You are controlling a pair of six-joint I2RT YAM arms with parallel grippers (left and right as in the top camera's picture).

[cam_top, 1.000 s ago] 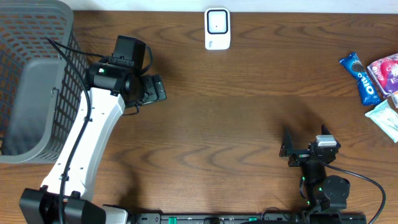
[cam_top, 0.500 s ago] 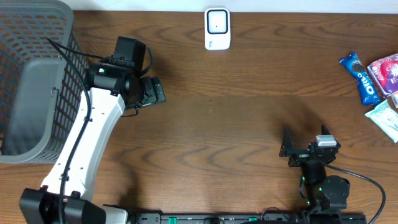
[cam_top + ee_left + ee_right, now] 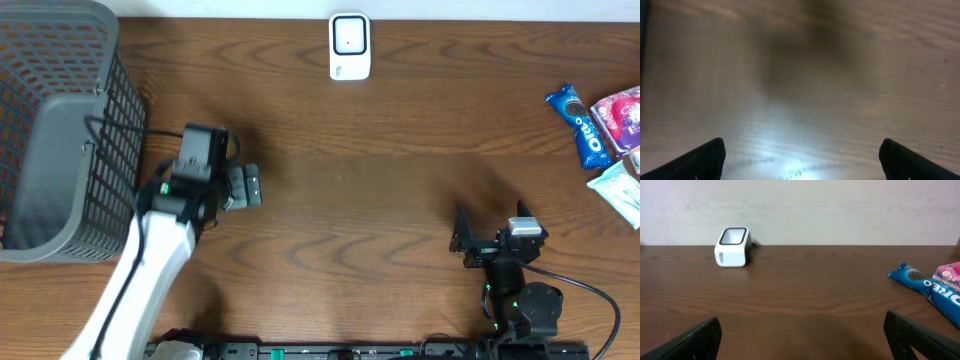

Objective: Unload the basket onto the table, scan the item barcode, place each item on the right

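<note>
1. Currently the white scanner [image 3: 350, 45] stands upright at the middle of the table's [image 3: 380, 180] far edge, with nothing touching it.
2. An Oreo pack [image 3: 579, 124], a pink packet [image 3: 620, 115] and a pale packet [image 3: 620, 192] lie clustered at the right edge, well apart from the scanner and both arms.
3. Low near the front edge, the right gripper [image 3: 490, 232] faces the scanner, its jaws spread wide and holding nothing.
4. Beside the grey basket [image 3: 115, 110], the left gripper [image 3: 248, 186] looks down at bare wood, its jaws also released and holding nothing.
</note>
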